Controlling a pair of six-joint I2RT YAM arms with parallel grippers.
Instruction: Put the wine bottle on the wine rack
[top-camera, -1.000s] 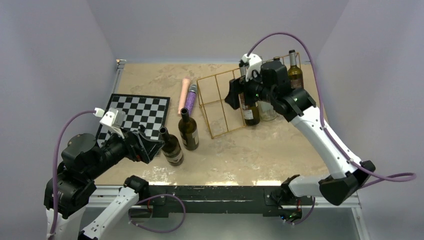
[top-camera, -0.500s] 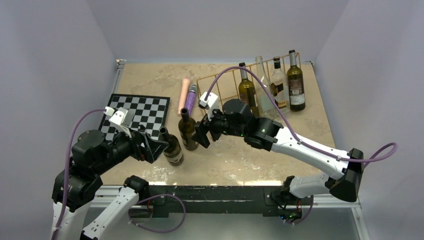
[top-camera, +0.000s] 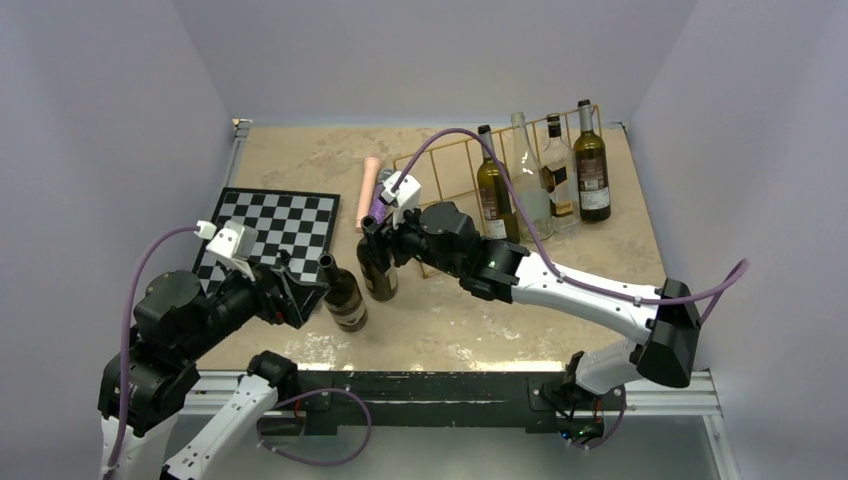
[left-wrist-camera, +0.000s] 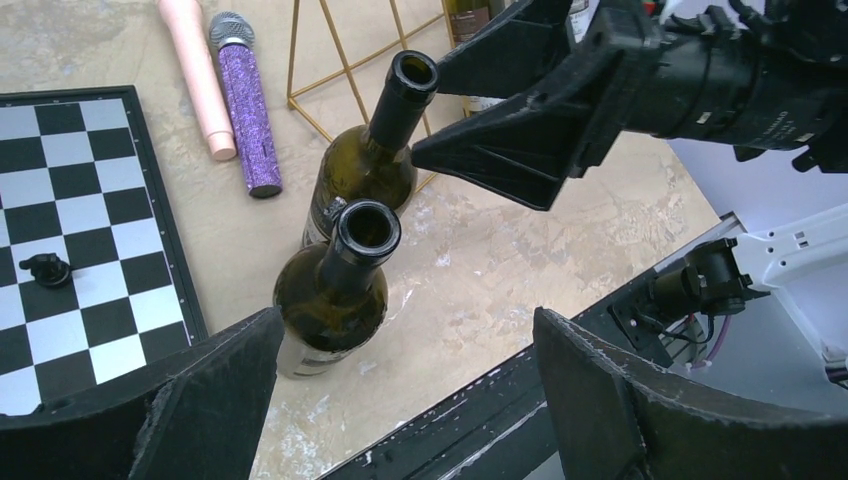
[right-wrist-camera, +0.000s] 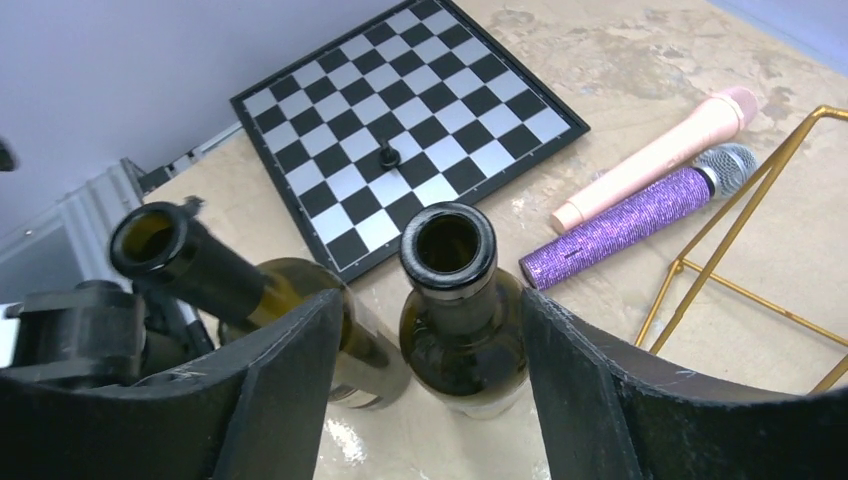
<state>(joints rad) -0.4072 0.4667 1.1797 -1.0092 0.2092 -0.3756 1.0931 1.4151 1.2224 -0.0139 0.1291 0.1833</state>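
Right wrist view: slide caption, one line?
Open right tool flanks an upright dark wine bottle; second bottle and chessboard beyond.

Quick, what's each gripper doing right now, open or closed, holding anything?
Left gripper: open, holding nothing, nearer wine bottle just ahead.
Right gripper: open, jaws either side of the farther wine bottle, not gripping.

A chessboard (top-camera: 270, 225) lies on the left of the marbled table (top-camera: 480, 310), with 1 black pawn (right-wrist-camera: 387, 155) standing on it. Near its far right corner, a pink mic (right-wrist-camera: 660, 158) and a purple mic (right-wrist-camera: 640, 215) lie side by side.
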